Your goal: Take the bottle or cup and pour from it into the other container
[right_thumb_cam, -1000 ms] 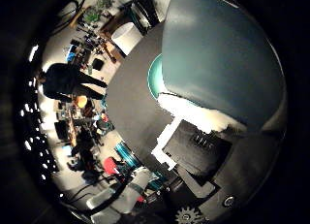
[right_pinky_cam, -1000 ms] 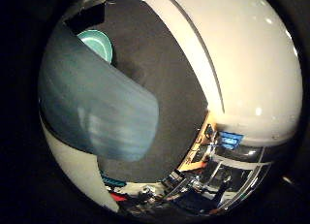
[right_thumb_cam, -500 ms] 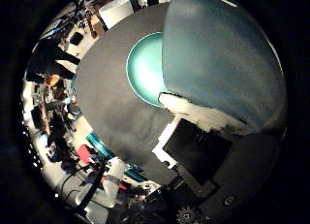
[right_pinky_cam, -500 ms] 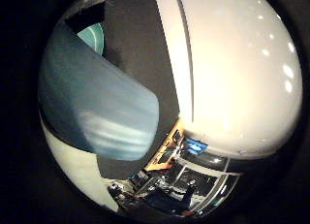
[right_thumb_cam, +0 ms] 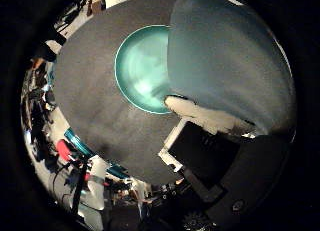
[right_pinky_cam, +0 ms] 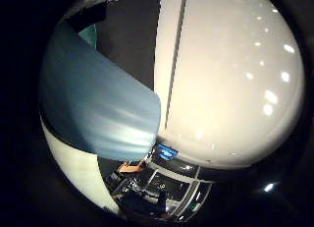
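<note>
A: Where is the cup [right_thumb_cam: 225, 66] right now?

B: Close against the palm, filling much of both palm views. It is blue-grey, and in the thumb-side view its edge overlaps the teal bowl [right_thumb_cam: 142, 71], which sits on a dark tabletop [right_thumb_cam: 95, 116].

A: And the hand [right_thumb_cam: 215, 156]?

B: Only its white and black parts show beside the cup. With the cup this close I judge the hand is wrapped round it, though the fingers themselves are mostly out of sight.

A: What has changed over the last second?

B: The whole picture has shifted, so the camera has moved with the hand. A second ago only a sliver of the bowl showed past the cup; now most of its rim and inside are in view. The cup keeps the same place against the palm, so the hold looks unchanged.

A: What does that mean for the task?

B: I read it as the hand carrying the cup in over the bowl, with the pour about to start or starting. I cannot see anything falling.

A: And around it?

B: Past the tabletop is the pale floor [right_pinky_cam: 230, 89], with room clutter beyond.
</note>
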`<state>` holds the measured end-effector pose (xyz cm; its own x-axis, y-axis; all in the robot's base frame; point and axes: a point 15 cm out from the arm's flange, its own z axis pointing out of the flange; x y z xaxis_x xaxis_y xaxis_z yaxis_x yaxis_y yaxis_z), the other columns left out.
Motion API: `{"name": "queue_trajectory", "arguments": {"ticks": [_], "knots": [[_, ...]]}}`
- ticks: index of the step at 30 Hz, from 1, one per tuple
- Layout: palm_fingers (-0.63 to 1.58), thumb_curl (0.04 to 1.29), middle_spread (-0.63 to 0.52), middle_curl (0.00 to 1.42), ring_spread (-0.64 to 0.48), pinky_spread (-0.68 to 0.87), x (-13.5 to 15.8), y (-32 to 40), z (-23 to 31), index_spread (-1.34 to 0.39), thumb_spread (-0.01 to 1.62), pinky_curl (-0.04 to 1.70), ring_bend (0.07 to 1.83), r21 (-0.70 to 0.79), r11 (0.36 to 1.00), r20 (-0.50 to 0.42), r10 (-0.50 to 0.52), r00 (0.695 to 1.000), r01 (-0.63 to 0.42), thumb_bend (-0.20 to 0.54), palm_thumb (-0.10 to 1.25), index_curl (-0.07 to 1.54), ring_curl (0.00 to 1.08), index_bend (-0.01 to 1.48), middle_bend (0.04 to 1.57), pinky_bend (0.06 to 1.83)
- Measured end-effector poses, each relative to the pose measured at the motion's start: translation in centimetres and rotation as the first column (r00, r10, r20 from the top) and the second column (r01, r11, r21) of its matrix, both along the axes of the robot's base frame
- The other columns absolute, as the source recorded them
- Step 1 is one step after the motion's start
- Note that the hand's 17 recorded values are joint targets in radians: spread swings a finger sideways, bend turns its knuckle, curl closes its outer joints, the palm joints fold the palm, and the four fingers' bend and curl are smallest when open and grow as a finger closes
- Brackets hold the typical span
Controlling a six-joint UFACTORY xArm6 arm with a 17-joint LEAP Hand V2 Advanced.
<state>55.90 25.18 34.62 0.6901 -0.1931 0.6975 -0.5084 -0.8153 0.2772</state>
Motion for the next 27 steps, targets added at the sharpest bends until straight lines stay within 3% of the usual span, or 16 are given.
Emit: {"name": "queue_trajectory", "arguments": {"ticks": [27], "knots": [[1.05, 0.7, -0.33, 1.01, -0.32, -0.5, 0.2, 0.3, -2.5, -0.65, 0.63, 0.84, 1.01, -0.059, 0.998, 0.002, -0.014, 1.0, 0.015, -0.032, 0.87, 1.15, 0.76, 0.2, 0.74, 0.92]]}}
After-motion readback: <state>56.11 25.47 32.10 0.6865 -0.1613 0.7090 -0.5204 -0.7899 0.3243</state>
